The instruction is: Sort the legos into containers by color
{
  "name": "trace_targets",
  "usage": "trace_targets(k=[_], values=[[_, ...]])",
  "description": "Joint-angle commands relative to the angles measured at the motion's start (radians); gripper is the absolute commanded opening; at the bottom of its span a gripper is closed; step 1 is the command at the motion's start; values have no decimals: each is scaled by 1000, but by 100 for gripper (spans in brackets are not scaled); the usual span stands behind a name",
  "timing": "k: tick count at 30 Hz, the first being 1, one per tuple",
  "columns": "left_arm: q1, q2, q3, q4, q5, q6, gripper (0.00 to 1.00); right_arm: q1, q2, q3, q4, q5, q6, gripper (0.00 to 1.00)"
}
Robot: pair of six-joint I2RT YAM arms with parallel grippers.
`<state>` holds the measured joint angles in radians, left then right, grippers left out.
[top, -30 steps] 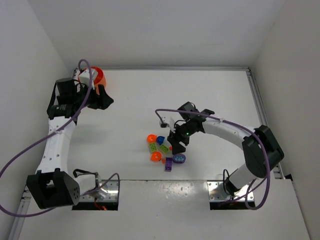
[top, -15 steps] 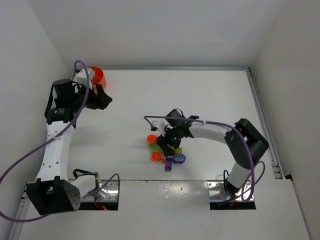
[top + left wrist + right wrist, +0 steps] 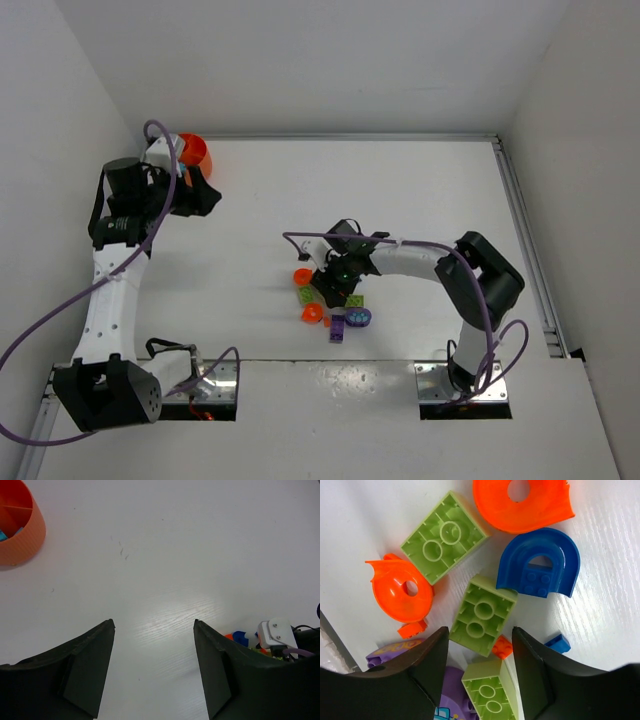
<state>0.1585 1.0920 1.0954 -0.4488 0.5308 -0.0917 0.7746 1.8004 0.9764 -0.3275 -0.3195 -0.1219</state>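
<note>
Between the spread, unclamped jaws of the right gripper [image 3: 480, 630] lies a lime green brick [image 3: 482, 615]; the legos [image 3: 540, 570] around it lie unsorted. The left gripper [image 3: 154, 625] gapes empty; the orange bowl [image 3: 25, 540] ahead shows one blue bit.

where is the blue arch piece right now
The blue arch piece lies right of centre in the right wrist view, just below a large orange round piece and right of the middle lime brick.

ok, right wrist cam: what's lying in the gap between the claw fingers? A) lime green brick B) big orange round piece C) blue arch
A: a lime green brick lies between the fingers of the right claw; the blue arch and the orange round pieces sit outside the gap.
</note>
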Motion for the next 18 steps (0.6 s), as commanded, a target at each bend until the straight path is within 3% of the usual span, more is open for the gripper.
trace_targets(k=[1,5,8,13,18], values=[[15,-15,-12,47,0,-17,71,11,22,37,16,7,13,54],[15,-15,-22,56,9,-17,71,20,31,47,7,7,4,51],[15,-15,-31,56,9,-17,71,20,31,47,7,16,4,35],[15,-15,-40,56,41,-17,71,20,-10,47,7,25,-5,17],[24,-24,-123,76,270,-29,71,-3,-211,22,-27,-32,-39,11]])
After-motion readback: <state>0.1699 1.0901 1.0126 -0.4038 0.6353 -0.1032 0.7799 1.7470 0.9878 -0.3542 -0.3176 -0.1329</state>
